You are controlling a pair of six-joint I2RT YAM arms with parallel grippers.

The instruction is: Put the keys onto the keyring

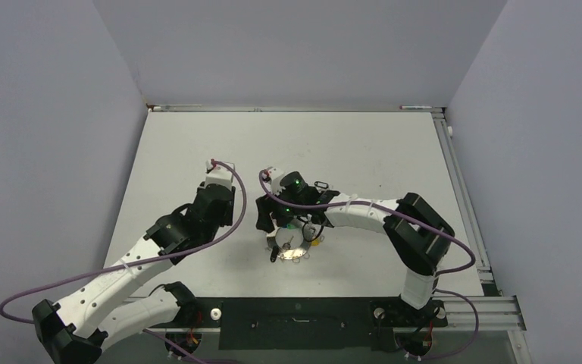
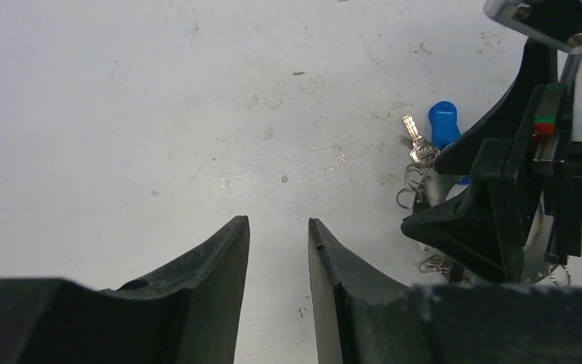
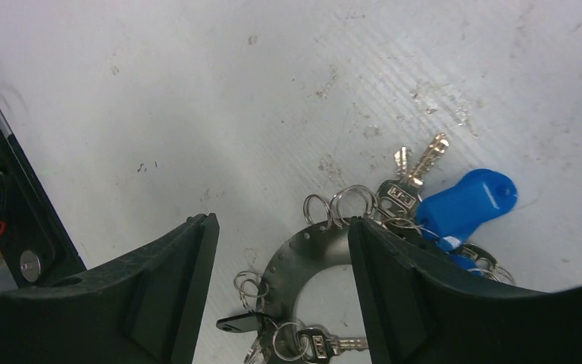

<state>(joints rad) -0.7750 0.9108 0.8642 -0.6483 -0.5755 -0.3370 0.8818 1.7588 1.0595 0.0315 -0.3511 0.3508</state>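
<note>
The keyring (image 3: 311,254) is a flat grey metal ring lying on the white table, with small wire loops and keys along its edge. A blue-headed key (image 3: 466,205) lies at its far side, and a black-headed key (image 3: 236,324) and a plain silver key (image 3: 326,345) at its near side. My right gripper (image 3: 282,227) is open, low over the ring, with its fingers either side of the ring's left part and holding nothing. The ring shows in the top view (image 1: 294,252) under that gripper (image 1: 288,227). My left gripper (image 2: 276,227) is open and empty over bare table, left of the blue key (image 2: 443,121).
A small black loop-shaped object (image 1: 322,184) lies behind the right wrist. Yellow (image 1: 316,238) and green (image 1: 304,226) bits show beside the ring. Grey walls stand on three sides, and a metal rail (image 1: 462,189) runs along the table's right edge.
</note>
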